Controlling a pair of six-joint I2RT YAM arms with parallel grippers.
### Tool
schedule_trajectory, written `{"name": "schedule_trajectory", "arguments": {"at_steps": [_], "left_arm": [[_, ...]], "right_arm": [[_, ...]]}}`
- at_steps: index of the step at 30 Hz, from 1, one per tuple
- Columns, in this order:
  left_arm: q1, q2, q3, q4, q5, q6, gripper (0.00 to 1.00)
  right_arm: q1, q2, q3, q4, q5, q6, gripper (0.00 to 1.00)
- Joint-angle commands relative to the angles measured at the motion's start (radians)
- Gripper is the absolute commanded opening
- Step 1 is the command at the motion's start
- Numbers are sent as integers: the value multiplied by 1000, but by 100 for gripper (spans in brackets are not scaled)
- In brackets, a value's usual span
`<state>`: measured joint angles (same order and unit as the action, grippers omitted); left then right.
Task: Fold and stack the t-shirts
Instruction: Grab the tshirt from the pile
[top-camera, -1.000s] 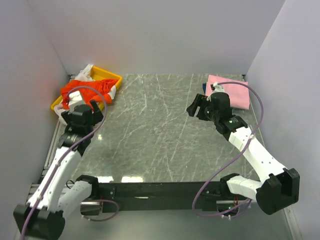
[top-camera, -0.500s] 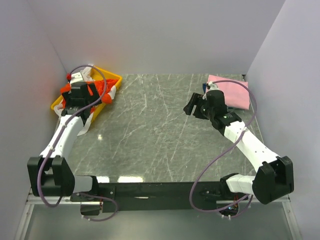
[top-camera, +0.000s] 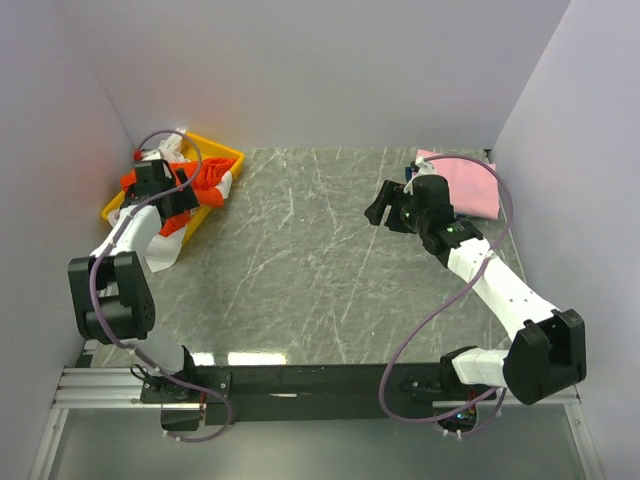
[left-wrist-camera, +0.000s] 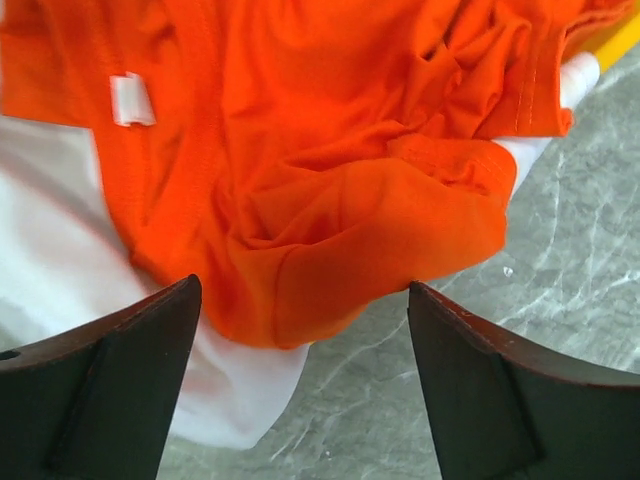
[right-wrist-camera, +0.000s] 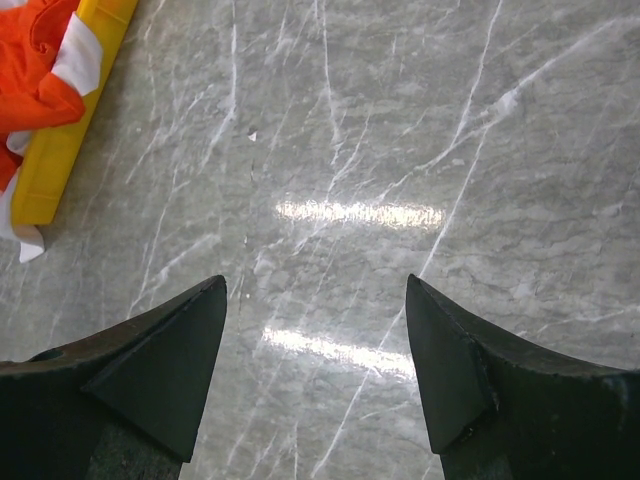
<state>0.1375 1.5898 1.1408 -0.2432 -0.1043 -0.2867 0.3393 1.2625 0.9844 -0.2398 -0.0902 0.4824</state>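
Now | orange shirt (left-wrist-camera: 330, 180) 1 | white shirt (left-wrist-camera: 50, 250) 1 | pink shirt (top-camera: 470, 188) 1 | both hands (left-wrist-camera: 305, 290) (right-wrist-camera: 316, 283) released

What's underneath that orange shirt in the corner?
A white t-shirt lies beneath the orange t-shirt, both spilling over the yellow tray. Anything deeper in the tray is covered.
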Motion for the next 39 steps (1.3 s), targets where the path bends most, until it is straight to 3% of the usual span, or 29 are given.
{"name": "schedule_trajectory", "arguments": {"at_steps": [1,4,5,8,9,11,20,29,33,39], "left_arm": [[4,48,59,41,110,-17,86],[5,96,88,16,130,-29,68],[5,101,92,13,135,-34,56],[7,107,96,12,141,-37,32],[7,104,100,4,134,-39,18],[8,98,111,-8,117,-35,1],[50,33,316,-119,-26,-66,0],[54,44,693,-142,-132,-98,0],[54,13,766,-89,-95,-118,0],[54,-152,685,134,92,-203,0]], "right_arm": [[-5,14,56,19,9,-14,79],[-6,14,63,11,17,-19,79],[-5,12,65,10,21,-22,79],[-5,12,68,8,23,-24,79],[-5,12,69,8,23,-24,78],[-6,18,69,10,21,-25,78],[-6,48,95,14,-2,-24,78],[-5,64,112,16,-17,-31,78],[-6,64,106,27,-23,-27,78],[-6,57,109,25,-16,-30,78]]}}
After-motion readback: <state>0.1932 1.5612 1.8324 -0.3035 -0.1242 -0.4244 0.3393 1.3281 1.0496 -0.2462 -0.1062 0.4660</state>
